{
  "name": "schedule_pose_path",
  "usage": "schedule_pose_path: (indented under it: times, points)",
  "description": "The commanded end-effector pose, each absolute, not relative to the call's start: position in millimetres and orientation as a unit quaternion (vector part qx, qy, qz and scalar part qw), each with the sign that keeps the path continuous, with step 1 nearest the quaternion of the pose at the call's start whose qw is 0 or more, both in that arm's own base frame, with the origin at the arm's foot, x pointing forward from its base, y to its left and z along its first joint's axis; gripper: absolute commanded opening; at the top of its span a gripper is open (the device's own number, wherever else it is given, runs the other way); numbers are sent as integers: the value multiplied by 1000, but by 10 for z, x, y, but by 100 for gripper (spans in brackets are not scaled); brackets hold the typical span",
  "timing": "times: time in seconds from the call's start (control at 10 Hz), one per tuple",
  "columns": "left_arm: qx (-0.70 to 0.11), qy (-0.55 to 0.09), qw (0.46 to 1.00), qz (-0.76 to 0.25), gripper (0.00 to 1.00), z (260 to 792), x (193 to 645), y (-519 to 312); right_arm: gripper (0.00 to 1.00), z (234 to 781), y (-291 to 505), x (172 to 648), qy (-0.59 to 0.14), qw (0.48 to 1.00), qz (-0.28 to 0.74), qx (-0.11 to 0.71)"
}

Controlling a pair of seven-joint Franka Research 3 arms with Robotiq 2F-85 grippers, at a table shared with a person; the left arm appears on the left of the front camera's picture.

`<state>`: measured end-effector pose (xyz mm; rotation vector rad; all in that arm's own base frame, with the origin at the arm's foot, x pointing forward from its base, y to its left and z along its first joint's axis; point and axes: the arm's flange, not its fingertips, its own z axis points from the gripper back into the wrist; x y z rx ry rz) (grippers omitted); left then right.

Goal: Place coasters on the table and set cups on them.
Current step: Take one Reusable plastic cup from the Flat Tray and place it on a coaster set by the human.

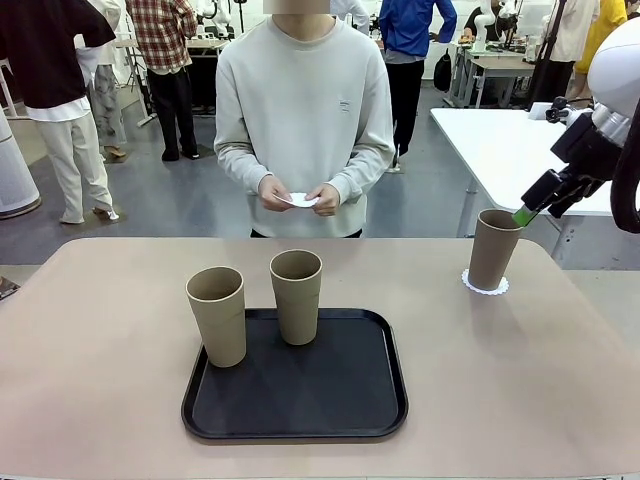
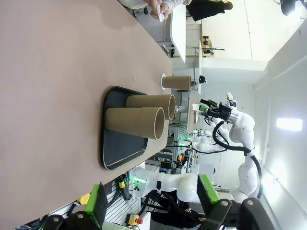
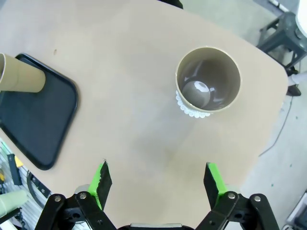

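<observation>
Hovering my right gripper, fingers spread and empty, above the cup seated on its coaster right of the tray; two cups wait on the tray, I judge until the person lays another coaster.

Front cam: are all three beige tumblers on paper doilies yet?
No: one tall beige-brown tumbler stands on a white lacy doily, while the other two tumblers stand on the black rounded-square tray.
</observation>
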<state>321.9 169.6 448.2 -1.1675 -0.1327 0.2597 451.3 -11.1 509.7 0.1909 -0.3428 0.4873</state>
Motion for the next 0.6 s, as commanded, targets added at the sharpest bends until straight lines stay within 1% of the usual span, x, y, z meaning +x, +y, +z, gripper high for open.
schedule_pose_path:
  times: [0.0, 0.2, 0.3, 0.4, 0.5]
  points:
    - [-558, -67, 819, 120, 100, 4504, 3219, 1703, 100, 5092, -93, 4507, -172, 953, 232, 87]
    - [-558, -67, 819, 120, 100, 4504, 3219, 1703, 100, 5097, -110, 4513, -169, 951, 240, 94]
    - [-558, -67, 819, 120, 100, 4504, 3219, 1703, 100, 5126, -360, 4238, -134, 966, 193, 107]
    - [-558, -67, 819, 120, 100, 4504, 3219, 1703, 100, 5170, -602, 4144, -119, 971, 155, 137]
    - [-558, -67, 819, 120, 100, 4504, 3219, 1703, 100, 5157, -766, 4046, -102, 970, 139, 172]
